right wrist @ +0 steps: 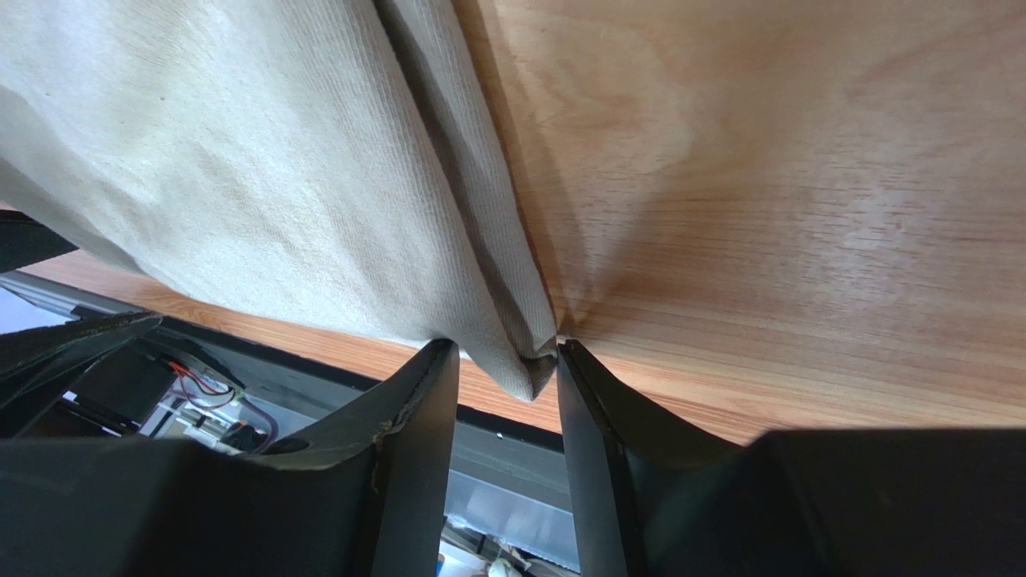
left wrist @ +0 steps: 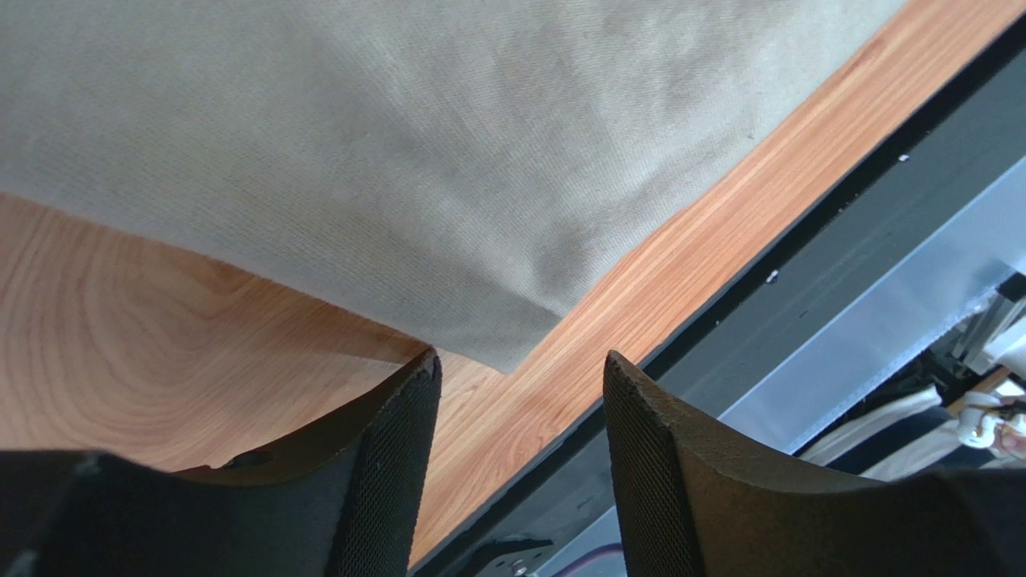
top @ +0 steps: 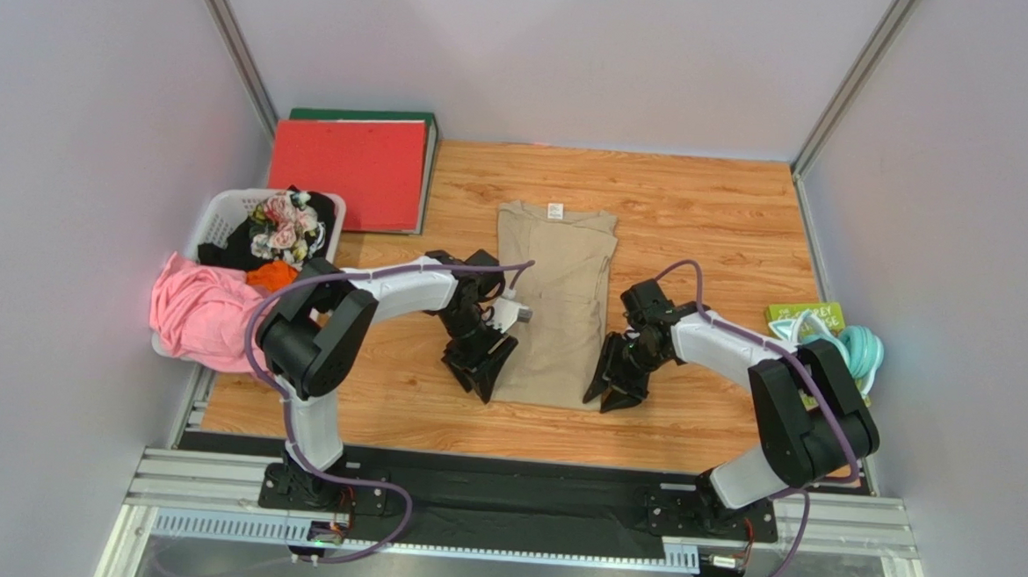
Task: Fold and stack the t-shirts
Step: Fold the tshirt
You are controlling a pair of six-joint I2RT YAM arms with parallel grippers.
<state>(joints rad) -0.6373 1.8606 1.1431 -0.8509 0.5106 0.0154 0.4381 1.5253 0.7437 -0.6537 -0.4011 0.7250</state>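
A tan-beige t-shirt (top: pixel 556 297) lies flat on the wooden table, folded into a long strip, with a small white label (top: pixel 554 212) at its far end. My left gripper (top: pixel 483 360) sits at the shirt's near left corner. In the left wrist view the gripper (left wrist: pixel 520 361) is open and the cloth corner (left wrist: pixel 518 343) lies just ahead of the fingertips. My right gripper (top: pixel 614 380) sits at the near right corner. In the right wrist view it (right wrist: pixel 506 351) is open, with the folded corner of the shirt (right wrist: pixel 241 156) dipping between its fingertips.
A white basket (top: pixel 226 214) of mixed clothes stands at the left, with a pink cloth (top: pixel 201 309) hanging over its side. A red folder (top: pixel 351 168) lies at the back left. A green packet (top: pixel 802 314) and a teal object (top: pixel 860 353) sit at the right edge.
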